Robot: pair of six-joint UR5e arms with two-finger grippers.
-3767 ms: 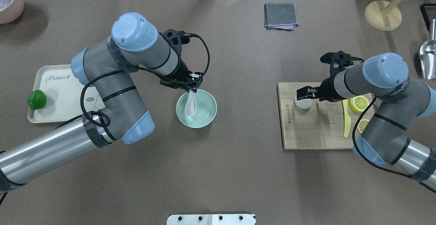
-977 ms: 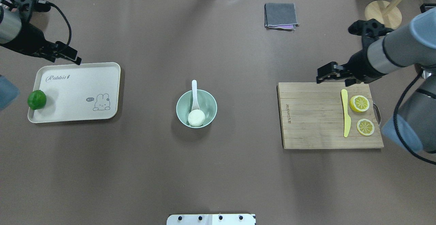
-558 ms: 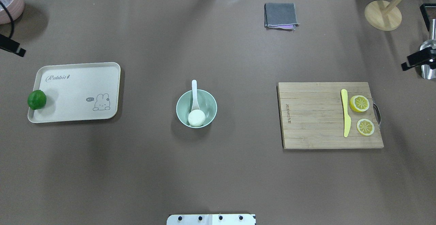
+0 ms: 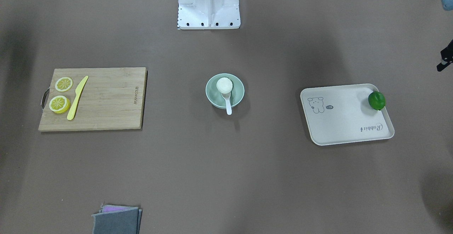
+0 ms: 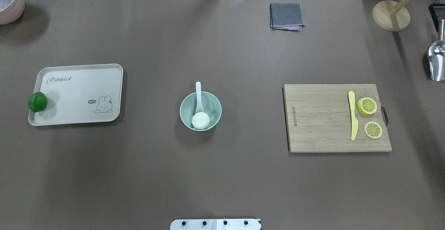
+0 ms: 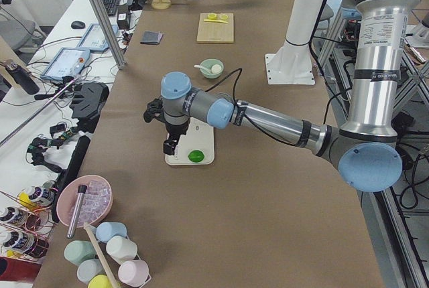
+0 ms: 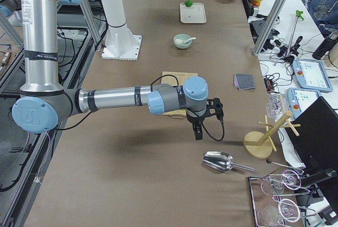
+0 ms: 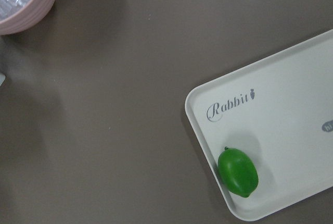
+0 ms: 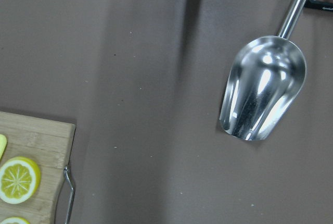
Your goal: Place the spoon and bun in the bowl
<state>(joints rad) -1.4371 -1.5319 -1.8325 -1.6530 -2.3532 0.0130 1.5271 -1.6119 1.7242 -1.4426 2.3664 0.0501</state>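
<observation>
The left gripper (image 6: 170,147) hangs over bare table beyond the left end of the cream tray (image 5: 80,90) and the green lime (image 5: 37,102) that lies against the tray's left rim. How far its jaws are open cannot be told. The right gripper (image 7: 197,133) hangs over bare table to the right of the wooden cutting board (image 5: 320,118), near a metal scoop (image 9: 263,88). Its opening cannot be told either.

Well apart from both grippers, the mint-green bowl (image 5: 212,106) stands at the middle of the table. The bun (image 5: 200,120) sits inside it at the near side, on the scoop of the spoon (image 5: 198,94). The spoon's handle leans out over the far rim. On the board, a yellow knife (image 5: 353,117) lies just left of two lemon slices (image 5: 366,105).
</observation>
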